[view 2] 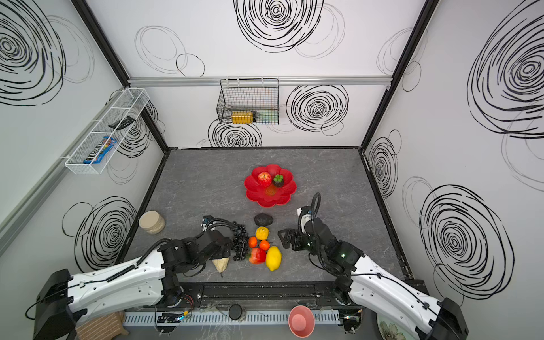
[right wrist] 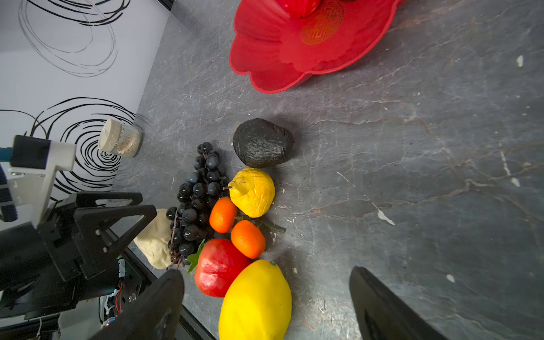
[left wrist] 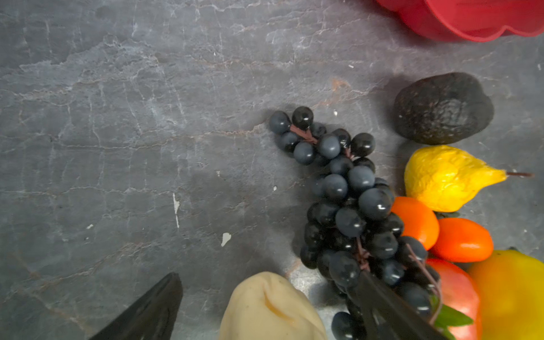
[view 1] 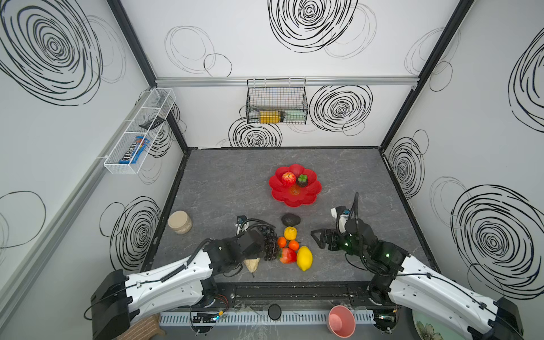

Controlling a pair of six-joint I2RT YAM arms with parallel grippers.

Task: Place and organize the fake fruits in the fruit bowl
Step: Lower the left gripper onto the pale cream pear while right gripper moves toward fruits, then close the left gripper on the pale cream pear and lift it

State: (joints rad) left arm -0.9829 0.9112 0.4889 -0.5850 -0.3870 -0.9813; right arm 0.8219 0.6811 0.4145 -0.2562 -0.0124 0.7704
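Fruit bowl (view 1: 295, 203) sits well back on the grey tabletop (view 1: 220, 188). It holds just 2 pieces on its far side, the red apple (view 1: 288, 178) and the mangosteen (view 1: 302, 180), close together. The other 8 are bunched near the front edge, between the arms. The avocado (view 1: 290, 219) lies nearest the bowl, followed by the wrinkled yellow fruit (view 1: 290, 233), 2 oranges (view 1: 281, 242), the strawberry (view 1: 288, 255) and the big lemon (view 1: 304, 258). The grape bunch (view 1: 270, 244) runs along the left flank, and the cream fruit (view 1: 252, 265) lies just beside it.

The left gripper (left wrist: 268, 278) is low over the table with its jaws wide apart. The cream fruit lies between them, apparently ungripped, and 1 finger lies across the lower grapes. The right gripper (view 1: 315, 240) is also spread and empty, just beside the lemon and aimed at the pile.

The trouble I'd expect comes from the crowding. If the left jaws close now, that finger could snag a grape stem and drag the bunch, shoving the oranges and strawberry. Those are round and would likely roll. With both arms working the same small heap, they could knock into each other. The bowl is shallow, so a fruit dropped near the scalloped rim might tip out again.
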